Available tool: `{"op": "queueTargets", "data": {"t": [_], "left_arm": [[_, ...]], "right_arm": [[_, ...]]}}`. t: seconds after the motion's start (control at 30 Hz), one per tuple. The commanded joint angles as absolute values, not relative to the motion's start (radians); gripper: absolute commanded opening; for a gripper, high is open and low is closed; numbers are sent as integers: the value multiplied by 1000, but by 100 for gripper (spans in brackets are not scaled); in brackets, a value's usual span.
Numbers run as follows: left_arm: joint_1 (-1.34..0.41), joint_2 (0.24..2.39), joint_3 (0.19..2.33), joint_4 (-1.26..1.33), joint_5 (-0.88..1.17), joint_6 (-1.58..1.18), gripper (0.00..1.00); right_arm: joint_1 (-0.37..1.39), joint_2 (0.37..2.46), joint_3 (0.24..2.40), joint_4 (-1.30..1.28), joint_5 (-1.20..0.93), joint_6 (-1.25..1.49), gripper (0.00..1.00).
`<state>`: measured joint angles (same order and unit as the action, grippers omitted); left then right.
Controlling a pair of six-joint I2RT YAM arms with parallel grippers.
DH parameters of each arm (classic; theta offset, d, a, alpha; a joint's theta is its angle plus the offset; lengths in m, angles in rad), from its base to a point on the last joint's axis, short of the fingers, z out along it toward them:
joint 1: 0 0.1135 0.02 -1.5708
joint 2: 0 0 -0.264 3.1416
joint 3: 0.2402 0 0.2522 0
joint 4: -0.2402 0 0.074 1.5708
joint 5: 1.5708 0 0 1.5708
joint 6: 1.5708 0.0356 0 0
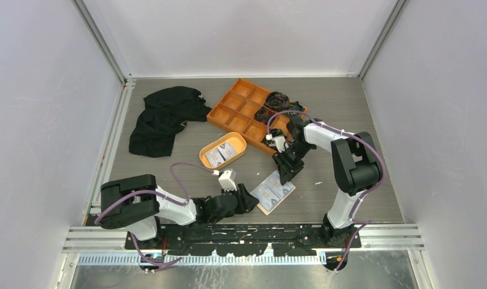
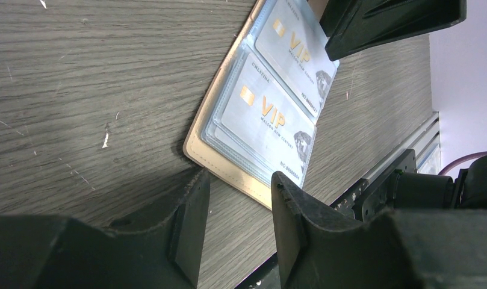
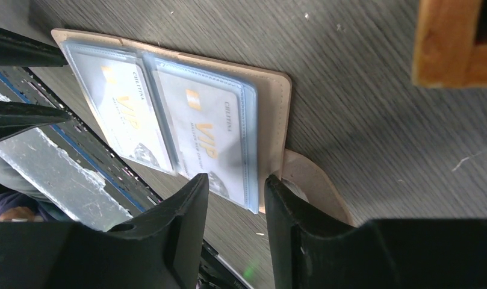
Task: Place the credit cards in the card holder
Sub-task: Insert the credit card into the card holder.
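Note:
The beige card holder point(image 1: 272, 191) lies open on the table in front of the arms. Two white VIP credit cards point(image 2: 265, 117) point(image 2: 295, 42) sit in its clear sleeves. In the right wrist view the same cards point(image 3: 210, 126) point(image 3: 129, 114) and the snap tab point(image 3: 316, 183) show. My left gripper point(image 2: 238, 180) is open just short of the holder's near-left edge, nothing between its fingers. My right gripper point(image 3: 236, 180) is open over the holder's far end by the tab, also empty. More white cards point(image 1: 221, 153) lie in the oval orange dish point(image 1: 212, 146).
A large orange divided tray point(image 1: 247, 111) stands behind the right gripper; its corner point(image 3: 451, 42) shows in the right wrist view. A black cloth point(image 1: 162, 117) lies at the back left. The metal rail point(image 1: 247, 232) with the arm bases runs close in front of the holder.

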<state>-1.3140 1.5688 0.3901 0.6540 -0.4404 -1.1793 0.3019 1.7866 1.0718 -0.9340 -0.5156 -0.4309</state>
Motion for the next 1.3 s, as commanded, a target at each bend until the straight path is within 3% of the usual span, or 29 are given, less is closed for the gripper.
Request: {"op": "queueTargets", "data": {"t": [0.0, 0.63, 0.97, 1.27], "left_arm": [[-1319, 1589, 399, 624, -468, -1179, 44], [-1318, 1582, 400, 616, -466, -1176, 43], [-1318, 1566, 393, 618, -462, -1160, 44], [-1318, 1410, 360, 513, -482, -1098, 47]], "right_arm": [[308, 1771, 1097, -938, -513, -425, 45], [307, 1798, 1147, -1047, -698, -459, 30], [290, 1793, 1172, -1135, -812, -548, 34], [289, 1807, 1179, -1156, -808, -569, 35]]}}
